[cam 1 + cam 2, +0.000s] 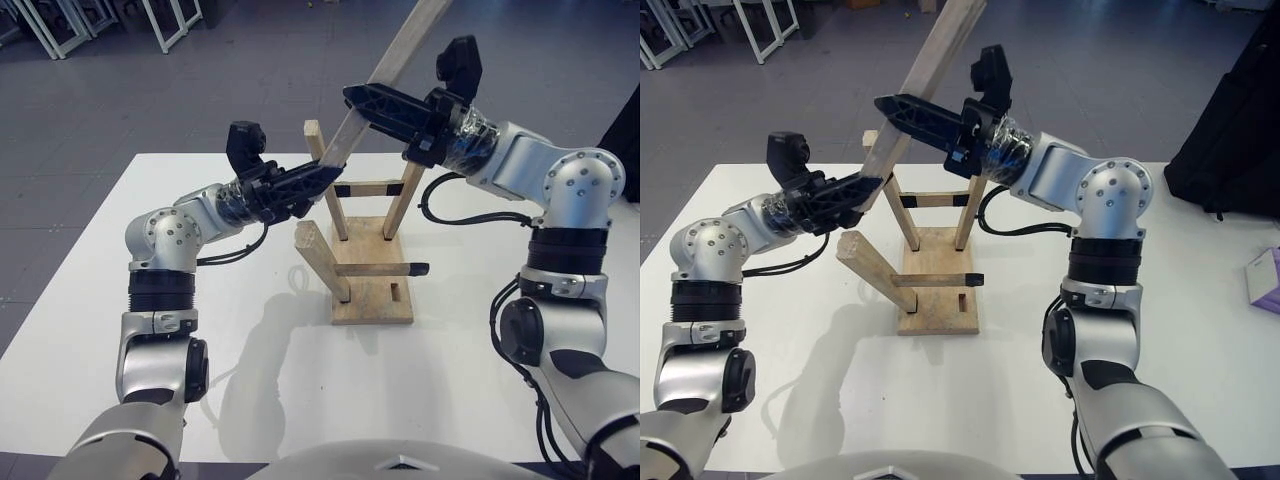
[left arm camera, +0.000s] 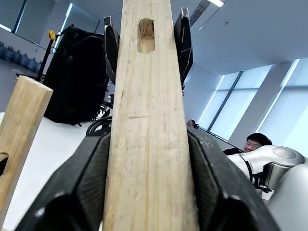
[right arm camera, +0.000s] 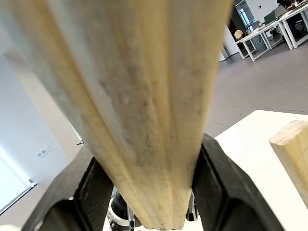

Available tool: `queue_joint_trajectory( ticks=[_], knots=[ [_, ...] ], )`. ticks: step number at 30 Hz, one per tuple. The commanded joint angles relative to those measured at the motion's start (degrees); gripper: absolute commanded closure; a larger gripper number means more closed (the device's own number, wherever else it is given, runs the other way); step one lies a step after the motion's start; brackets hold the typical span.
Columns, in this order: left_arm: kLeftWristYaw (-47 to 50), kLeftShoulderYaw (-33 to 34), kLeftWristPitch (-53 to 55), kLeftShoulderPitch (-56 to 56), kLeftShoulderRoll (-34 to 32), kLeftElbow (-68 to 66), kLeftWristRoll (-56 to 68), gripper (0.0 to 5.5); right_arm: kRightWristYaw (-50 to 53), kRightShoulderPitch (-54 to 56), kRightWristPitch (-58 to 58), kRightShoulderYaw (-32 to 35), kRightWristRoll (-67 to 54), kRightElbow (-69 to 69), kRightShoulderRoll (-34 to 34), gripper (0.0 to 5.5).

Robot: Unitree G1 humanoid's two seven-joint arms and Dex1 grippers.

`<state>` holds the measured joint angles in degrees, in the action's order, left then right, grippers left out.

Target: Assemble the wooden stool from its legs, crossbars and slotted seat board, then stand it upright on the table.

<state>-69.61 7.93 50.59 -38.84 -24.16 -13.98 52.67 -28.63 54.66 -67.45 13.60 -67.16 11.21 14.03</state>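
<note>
Left jaws pinch the loose leg (image 1: 400, 50) low down, right jaws clamp it higher, and it hangs tilted over the seat board (image 1: 375, 300) on the desk (image 1: 90, 260). Best bet: swing it vertical, line its end up with the empty slot (image 1: 397, 292), press straight down.

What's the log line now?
left gripper: shut on leg | right gripper: shut on leg | leg: slanted above seat board on table

The leg (image 1: 397, 62) is bare pale wood, matt and coarse-grained. The seat board (image 1: 370, 308) below it is the same unvarnished wood. The left end effector (image 1: 325, 172) and right end effector (image 1: 358, 100) are matt black plastic. The bench (image 1: 100, 260) is smooth and white.
</note>
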Motion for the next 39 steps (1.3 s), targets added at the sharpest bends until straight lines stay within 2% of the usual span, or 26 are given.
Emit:
queue_joint_trajectory(
  ticks=[1,5,8,12,13,16,21,27,31,39],
  knots=[
    [-0.4,0.7,-1.0,-2.0,-1.5,-1.0,-1.3,2.60,0.5,2.7,2.1,2.4,1.4,2.2,1.4,3.46],
    [-0.7,1.8,-2.4,-0.7,-4.2,-2.3,-3.0,1.90,-0.5,4.0,2.7,3.8,2.6,3.2,4.4,3.46],
    [2.0,6.1,-4.5,2.2,-6.3,-1.1,-3.1,1.58,-3.8,1.2,2.7,5.6,3.4,0.8,10.2,3.46],
    [7.7,9.5,-4.9,11.3,-6.2,9.8,-2.3,1.58,-7.8,-10.6,0.4,4.6,6.0,-7.5,19.5,3.47],
    [9.9,10.7,-4.8,15.0,-5.7,13.4,-1.8,1.58,-10.5,-15.0,2.3,4.1,7.5,-10.5,21.5,3.47],
    [17.1,14.2,-4.3,23.6,-2.5,22.5,1.3,1.58,-22.1,-28.3,17.7,0.0,18.1,-14.9,25.8,3.47],
    [23.1,14.7,-5.7,28.4,1.7,27.0,3.7,1.58,-45.3,-37.8,46.8,-5.5,29.8,-9.3,24.9,3.47],
    [25.8,13.2,-7.3,29.5,1.5,25.1,1.6,1.58,-55.3,-38.7,67.8,-8.7,34.6,-6.9,19.2,3.47],
    [26.7,12.3,-8.5,29.8,1.1,25.0,0.6,1.58,-58.1,-40.2,74.8,-11.9,37.9,-4.7,17.7,3.47],
    [26.6,11.6,-8.6,28.6,0.1,24.6,0.9,1.58,-57.4,-40.1,80.2,-15.1,40.5,1.0,14.5,3.47]
  ],
)
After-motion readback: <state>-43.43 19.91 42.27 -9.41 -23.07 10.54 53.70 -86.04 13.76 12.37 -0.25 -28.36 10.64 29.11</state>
